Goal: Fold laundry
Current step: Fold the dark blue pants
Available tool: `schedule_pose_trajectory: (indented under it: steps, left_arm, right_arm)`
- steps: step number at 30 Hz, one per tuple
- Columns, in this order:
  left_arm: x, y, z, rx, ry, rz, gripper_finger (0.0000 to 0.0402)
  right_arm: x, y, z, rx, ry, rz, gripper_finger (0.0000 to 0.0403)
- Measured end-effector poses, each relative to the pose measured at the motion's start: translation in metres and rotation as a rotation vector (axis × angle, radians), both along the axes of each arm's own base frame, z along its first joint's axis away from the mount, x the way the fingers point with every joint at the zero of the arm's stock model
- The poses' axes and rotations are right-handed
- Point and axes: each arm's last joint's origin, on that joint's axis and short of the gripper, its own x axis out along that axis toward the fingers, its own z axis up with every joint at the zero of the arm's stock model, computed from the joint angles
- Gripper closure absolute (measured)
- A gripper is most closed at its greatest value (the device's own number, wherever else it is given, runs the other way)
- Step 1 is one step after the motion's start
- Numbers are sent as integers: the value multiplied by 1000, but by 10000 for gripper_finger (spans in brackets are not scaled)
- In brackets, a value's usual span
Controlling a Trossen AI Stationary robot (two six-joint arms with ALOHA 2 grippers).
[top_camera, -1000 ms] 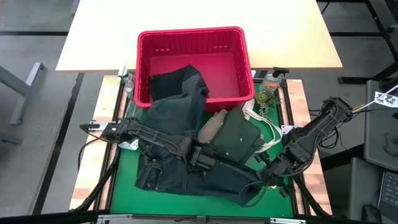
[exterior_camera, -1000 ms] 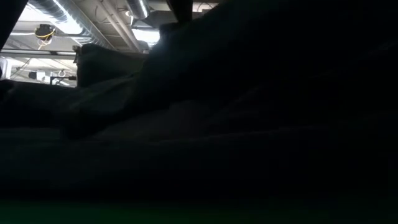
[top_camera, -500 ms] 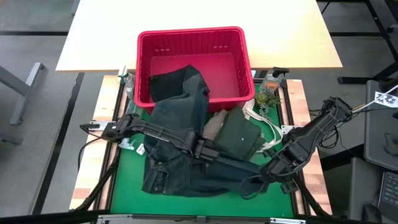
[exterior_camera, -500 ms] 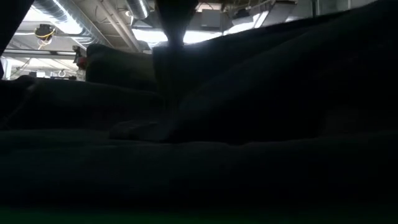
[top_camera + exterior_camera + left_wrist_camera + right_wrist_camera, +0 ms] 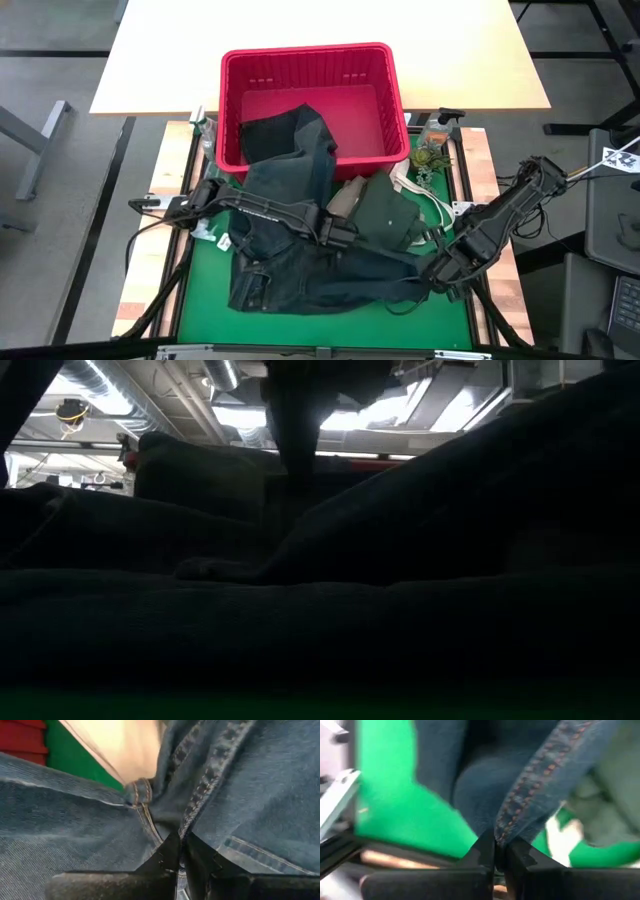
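Dark blue denim jeans [image 5: 285, 250] spill from the red basket [image 5: 310, 58] onto the green mat [image 5: 200, 300]; one end lies inside the basket, and the waistband lies at the mat's near left. An olive-green shirt [image 5: 385, 215] and a tan top [image 5: 343, 200] lie on the mat just right of the jeans. My left gripper [image 5: 337, 234] is shut on the jeans at the mat's middle. My right gripper [image 5: 437, 277] is shut on a jeans leg at the near right. In the low view dark cloth [image 5: 320, 620] fills the lower part of the frame. My left gripper pinches a bunch of denim where the stitched seams meet [image 5: 186, 822], between its two fingers. The fingers come from above, pointing steeply down. The cloth around them lies low over the mat. My right gripper pinches a stitched edge of a jeans leg [image 5: 512, 815] between its two fingers, from above, pointing down. The leg runs from the fingers toward my left gripper, slightly raised off the mat.
A clear bottle [image 5: 436, 130] and a small green plant [image 5: 425, 158] stand at the mat's far right corner. White straps [image 5: 428, 205] lie beside the olive shirt. Wooden rails [image 5: 150, 260] border the mat, and a pale table [image 5: 160, 50] lies beyond the basket.
My left gripper has gone down and toward the table's far right, keeping its hold on the denim. My right gripper has turned at the wrist and shifted slightly. The jeans leg, which hung in a loop by the near right edge, is now drawn out flatter between the grippers.
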Motion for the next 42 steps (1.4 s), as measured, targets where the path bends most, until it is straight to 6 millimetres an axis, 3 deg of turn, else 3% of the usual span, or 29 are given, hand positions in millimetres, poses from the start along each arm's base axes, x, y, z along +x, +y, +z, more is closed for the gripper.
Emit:
schedule_pose_trajectory:
  steps: [10, 23, 29, 42]
  left_arm:
    - [4, 11, -1, 105, -39, 48, 386]
    - [4, 11, -1, 105, -43, 48, 385]
    - [4, 11, -1, 102, -37, 27, 384]
    - [5, 11, -1, 98, -35, 24, 278]
  right_arm:
    - [-1, -6, -2, -145, -36, -24, 374]
    - [-4, -11, -2, -244, -36, -20, 270]
    - [-5, -12, -2, -235, -10, -19, 246]
    - [-12, -18, -1, -326, 46, -8, 219]
